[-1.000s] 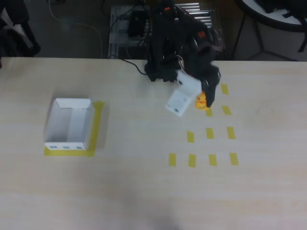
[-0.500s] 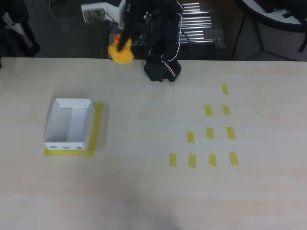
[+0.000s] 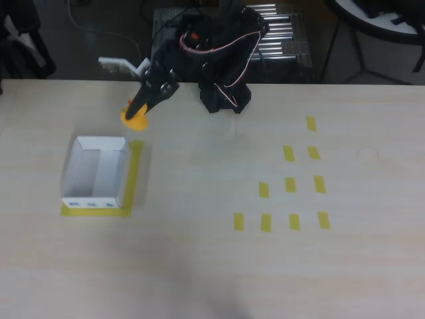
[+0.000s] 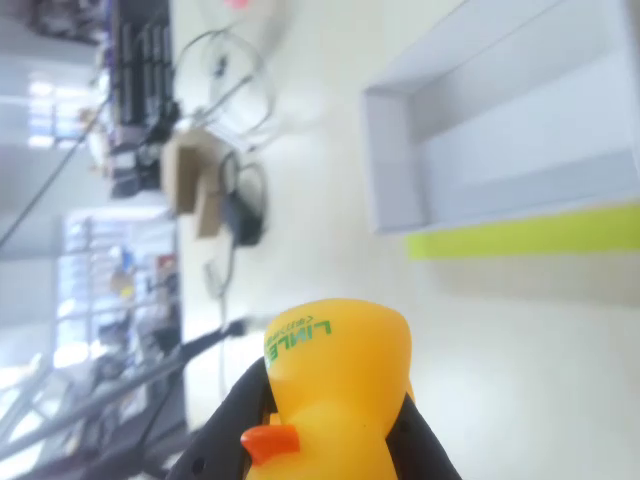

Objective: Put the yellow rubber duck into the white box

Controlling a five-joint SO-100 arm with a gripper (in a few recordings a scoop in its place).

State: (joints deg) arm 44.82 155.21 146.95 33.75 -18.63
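Gripping the duck [image 3: 135, 117] between closed jaws, the gripper [image 3: 141, 111] hung just beyond the box [image 3: 72, 170]; release inside remained.

A pale wood-grain table [image 3: 199, 266] is seen from overhead, and ten short strips of yellow tape [image 3: 290, 185] are stuck flat on its right half in loose rows, well apart from a larger yellow tape outline [image 3: 135, 174] laid on the left half. Beyond the far edge of the table, a ribbed metal rack [image 3: 282, 33] is seen on the dark floor, with a round dark chair base [image 3: 378, 16] at the upper right corner. In the wrist view, coiled cables [image 4: 235, 205] and what may be a small brown block [image 4: 185, 185] are shown blurred on the table.
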